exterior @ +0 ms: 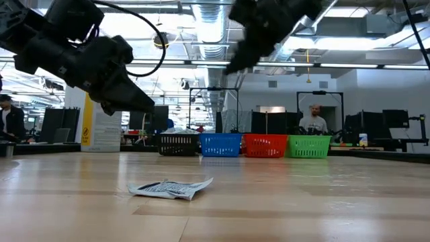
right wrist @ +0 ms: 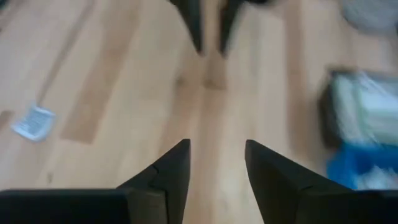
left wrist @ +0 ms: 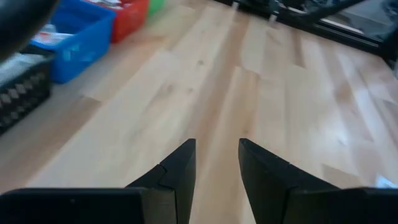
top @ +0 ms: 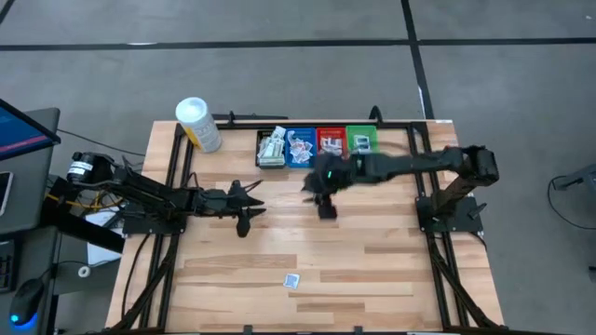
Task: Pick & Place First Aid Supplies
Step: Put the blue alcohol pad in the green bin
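**One packet left, the rest look sorted**

While both arms hang above the wood, one small crumpled packet [exterior: 171, 189] lies alone on the table [top: 372, 270], near the front edge and well apart from everything else. It is white with blue marks, and it lies flat with nothing touching it. I think this is the last piece to move.

Farther in, the left gripper [top: 244, 223] hovers over the middle of the table. Its two fingers [left wrist: 180, 171] stand apart with nothing between them. The right gripper [top: 326, 208] hangs a bit farther back, just in front of the bins. Its fingers [right wrist: 174, 168] are spread too, and they hold nothing.

Behind them, four bins stand in a row at the back: a black bin [top: 271, 147], a blue bin [top: 300, 146], a red bin [top: 331, 142] and a green bin [top: 361, 140]. All four show packets inside, so most of the sorting looks done. A white tub [top: 198, 124] with a yellow label stands beside the black bin.

What is left, I think, is to pick up the lone packet and drop it in a bin.
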